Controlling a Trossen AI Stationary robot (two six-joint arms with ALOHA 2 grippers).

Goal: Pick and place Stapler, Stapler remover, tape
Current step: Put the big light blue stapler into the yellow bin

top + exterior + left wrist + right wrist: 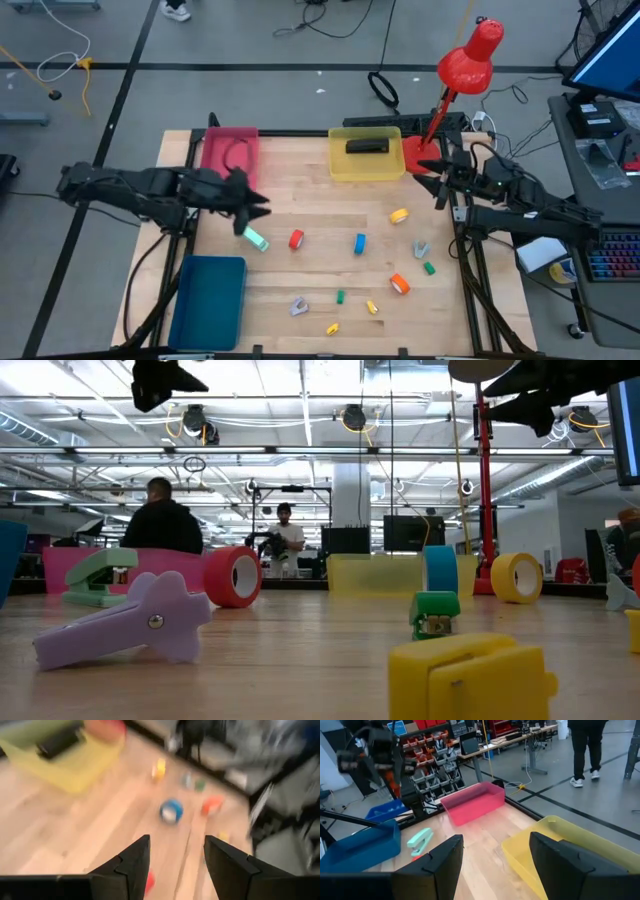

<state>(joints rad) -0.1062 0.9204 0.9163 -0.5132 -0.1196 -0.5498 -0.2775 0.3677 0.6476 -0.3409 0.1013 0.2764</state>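
A green stapler [254, 239] lies on the table just near of my left gripper [255, 205], which hangs open above the wood with nothing between its fingers [175, 840]. The red tape [296, 239], blue tape [360, 243], yellow tape [399, 215] and orange tape [400, 284] stand on the table's middle and right. One purple stapler remover [299, 306] lies near the front, and a grey one [422, 248] lies right of the blue tape. A black stapler [367, 146] rests in the yellow bin [340, 168]. My right gripper [440, 185] is open and raised at the far right [495, 837].
A pink bin [212, 150] stands at the far left and a blue bin [208, 300] at the near left. Small green [340, 296] and yellow [371, 307] staplers are scattered near the front. A red desk lamp [468, 62] stands right of the yellow bin. People stand beyond the table.
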